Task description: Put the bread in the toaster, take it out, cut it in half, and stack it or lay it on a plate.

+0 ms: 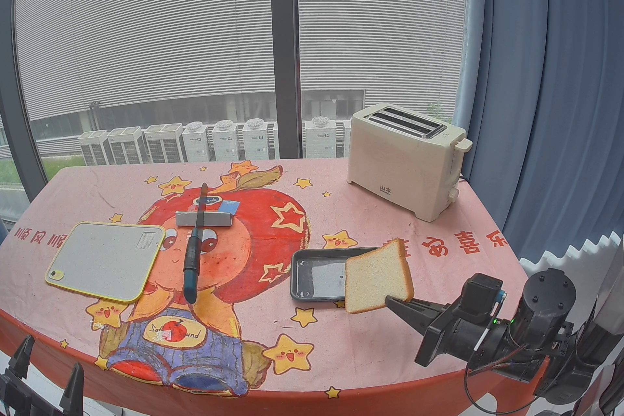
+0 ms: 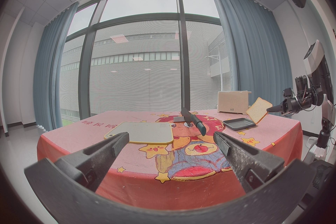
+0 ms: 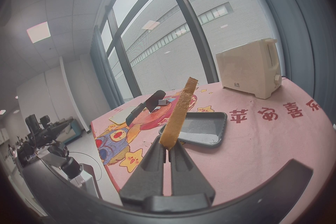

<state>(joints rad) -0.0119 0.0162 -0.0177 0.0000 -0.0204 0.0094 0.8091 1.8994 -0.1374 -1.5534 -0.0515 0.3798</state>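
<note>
My right gripper (image 1: 394,304) is shut on a slice of bread (image 1: 377,276), gripping its lower edge and holding it upright above the table, beside the dark grey tray (image 1: 318,274). In the right wrist view the bread (image 3: 179,114) stands edge-on between the closed fingers (image 3: 159,154). The cream toaster (image 1: 405,158) stands at the back right with its slots facing up. A knife (image 1: 194,243) lies with its blade on a small holder near the table's middle. My left gripper (image 2: 171,146) is held open, above table height just past the table's front left edge, with nothing in it.
A light cutting board with a yellow rim (image 1: 106,259) lies at the left of the pink cartoon tablecloth (image 1: 260,333). A window and a blue curtain (image 1: 552,79) back the table. The cloth between tray and toaster is bare.
</note>
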